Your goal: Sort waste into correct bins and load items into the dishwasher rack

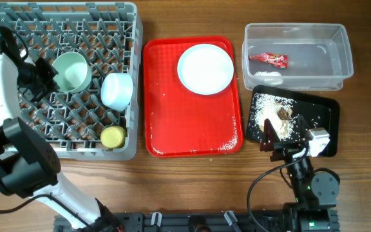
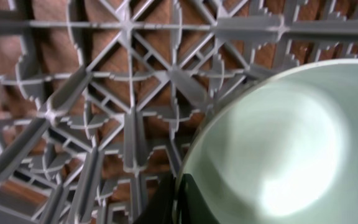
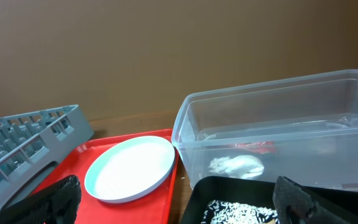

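The big square grey rack [image 1: 133, 38] fills the left of the wooden table [image 1: 192, 187], its plastic a lattice of upright pegs. In it sit a smooth light-green bowl [image 1: 71, 71], a pale-blue bowl [image 1: 117, 90] tipped on its side, and a small yellow cup [image 1: 113, 136]. The left arm reaches into the rack from the left. Its left tool [image 1: 46, 76] is closed on the green bowl's rim, with dark fingers [image 2: 160, 202] on either side of it.

In the middle, a glossy red tray [image 1: 192, 129] carries a round pale-blue plate [image 1: 205, 69]. To the right, a clear tub [image 1: 343, 45] holds the crumpled shiny red wrapper [image 1: 268, 59]. Just in front lies a flat black tray [image 1: 324, 109] strewn with whitish crumbs [image 1: 270, 109] and brown bits [image 1: 283, 114]. The right tool [image 1: 274, 143] is held level, well above that tray's near edge, its fingers [image 3: 64, 196] spread wide and gripping nothing.
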Tool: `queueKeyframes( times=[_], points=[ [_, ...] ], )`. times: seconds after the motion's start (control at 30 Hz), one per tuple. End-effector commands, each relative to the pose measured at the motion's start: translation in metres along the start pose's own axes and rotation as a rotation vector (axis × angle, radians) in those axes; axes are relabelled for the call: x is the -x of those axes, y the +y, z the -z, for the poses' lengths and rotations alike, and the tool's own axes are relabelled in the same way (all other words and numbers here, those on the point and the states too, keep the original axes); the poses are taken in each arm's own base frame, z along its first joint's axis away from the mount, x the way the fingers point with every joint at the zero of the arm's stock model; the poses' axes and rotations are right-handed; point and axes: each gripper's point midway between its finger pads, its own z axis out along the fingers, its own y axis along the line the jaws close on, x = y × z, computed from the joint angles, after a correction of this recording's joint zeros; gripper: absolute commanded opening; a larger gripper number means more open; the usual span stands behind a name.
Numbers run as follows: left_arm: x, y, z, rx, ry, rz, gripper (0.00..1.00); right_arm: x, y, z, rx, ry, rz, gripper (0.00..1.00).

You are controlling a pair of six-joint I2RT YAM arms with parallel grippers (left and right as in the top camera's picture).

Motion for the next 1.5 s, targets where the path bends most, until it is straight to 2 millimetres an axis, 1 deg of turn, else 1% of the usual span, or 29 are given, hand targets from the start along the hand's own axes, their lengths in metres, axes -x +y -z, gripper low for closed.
queueKeyframes(
  times=[0.0,0.03,0.07,0.13,0.2,0.27,0.3,0.33,0.43,0.5,0.57,0.67,0.73,0.77,0.83,0.97,1.07,1.13,1.23,1.37,1.47],
  points=[
    [0.003,0.008,0.043,0.092,-0.107,-0.008,0.04,0.002,0.003,0.001,0.019,-0.010,0.001,1.00],
    [0.002,0.011,0.060,0.134,-0.153,-0.004,0.04,0.002,0.003,0.001,0.019,-0.010,0.000,1.00],
    [0.000,0.013,0.081,0.188,-0.210,-0.021,0.04,0.002,0.003,0.001,0.019,-0.010,0.000,1.00],
    [-0.011,0.015,0.123,0.333,-0.346,-0.061,0.04,0.002,0.003,0.001,0.019,-0.010,0.001,1.00],
    [-0.023,0.015,0.146,0.457,-0.427,-0.101,0.04,0.002,0.003,0.001,0.019,-0.010,0.001,1.00],
    [-0.035,0.011,0.162,0.590,-0.506,-0.125,0.04,0.002,0.003,0.001,0.019,-0.010,0.001,1.00],
    [-0.040,0.008,0.168,0.653,-0.544,-0.144,0.04,0.002,0.003,0.001,0.019,-0.010,0.001,1.00],
    [-0.046,-0.002,0.176,0.776,-0.645,-0.176,0.04,0.002,0.003,0.001,0.019,-0.010,0.001,1.00],
    [-0.053,-0.019,0.174,0.884,-0.774,-0.242,0.04,0.002,0.003,0.001,0.019,-0.010,0.000,1.00],
    [-0.057,-0.027,0.169,0.978,-0.872,-0.301,0.04,0.002,0.003,0.001,0.019,-0.010,0.001,1.00],
    [-0.062,-0.032,0.159,1.024,-0.939,-0.336,0.04,0.002,0.003,0.001,0.019,-0.010,0.001,1.00],
    [-0.067,-0.034,0.128,1.055,-0.931,-0.395,0.04,0.002,0.003,0.001,0.019,-0.010,0.001,0.99],
    [-0.067,-0.030,0.114,1.093,-0.922,-0.425,0.04,0.002,0.003,0.001,0.019,-0.010,0.001,1.00],
    [-0.067,-0.029,0.110,1.094,-0.922,-0.426,0.04,0.002,0.003,0.001,0.019,-0.010,0.001,1.00],
    [-0.066,-0.030,0.105,1.096,-0.921,-0.427,0.04,0.002,0.003,0.001,0.019,-0.010,0.001,1.00],
    [-0.064,-0.032,0.100,1.101,-0.928,-0.429,0.04,0.002,0.003,0.001,0.019,-0.010,0.001,1.00],
    [-0.064,-0.034,0.089,1.100,-0.910,-0.436,0.04,0.002,0.003,0.001,0.019,-0.010,0.000,1.00],
    [-0.067,-0.035,0.078,1.101,-0.881,-0.456,0.04,0.002,0.003,0.001,0.019,-0.010,0.000,1.00],
    [-0.073,-0.039,0.068,1.113,-0.876,-0.499,0.04,0.002,0.003,0.001,0.019,-0.010,0.001,1.00],
    [-0.079,-0.043,0.062,1.113,-0.871,-0.532,0.04,0.002,0.003,0.001,0.019,-0.010,0.001,1.00],
    [-0.085,-0.051,0.060,1.099,-0.882,-0.563,0.05,0.002,0.003,0.001,0.019,-0.010,0.001,1.00]
  ],
)
